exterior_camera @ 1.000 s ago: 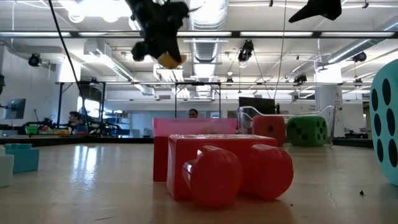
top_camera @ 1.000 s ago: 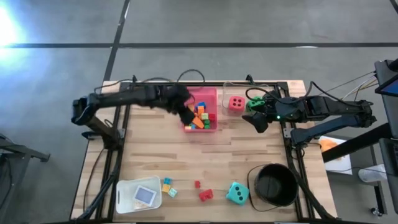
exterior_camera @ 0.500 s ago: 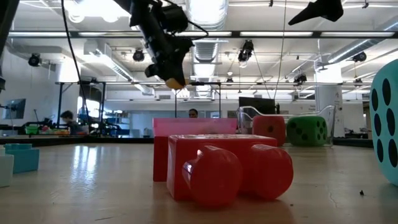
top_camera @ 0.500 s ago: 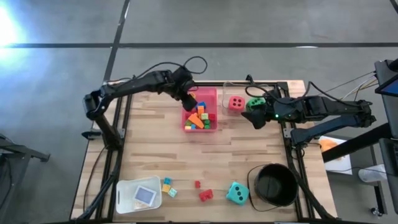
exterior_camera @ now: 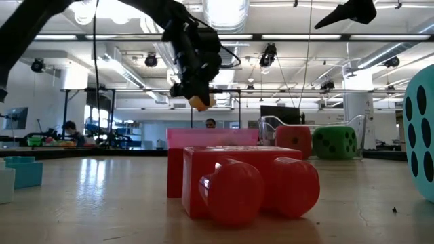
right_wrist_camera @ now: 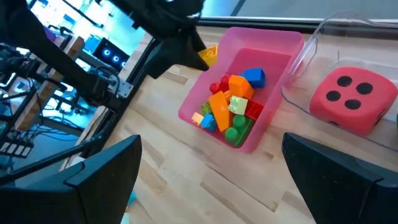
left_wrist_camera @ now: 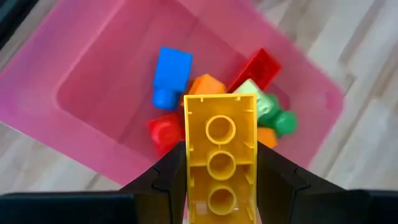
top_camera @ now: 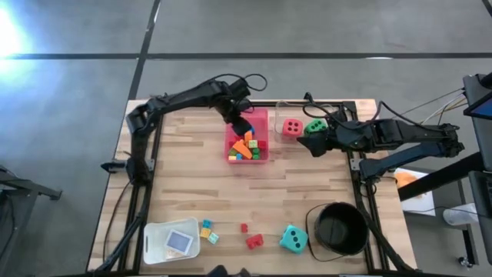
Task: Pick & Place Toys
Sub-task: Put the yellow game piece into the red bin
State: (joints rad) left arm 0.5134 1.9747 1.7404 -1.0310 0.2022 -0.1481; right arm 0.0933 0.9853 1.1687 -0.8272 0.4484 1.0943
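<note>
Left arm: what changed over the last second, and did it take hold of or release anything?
The left gripper kept its yellow brick clamped and swung from the pink tray's near-left side to above its far end, while the arm's base turned toward the table's far edge. Nothing was released. The right gripper stayed open beside the green die; the red die, teal die and black bucket did not move.

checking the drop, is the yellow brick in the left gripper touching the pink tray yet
Apart. The low view shows the yellow brick in the left gripper hanging well above the pink tray, with open room background between them.
</note>
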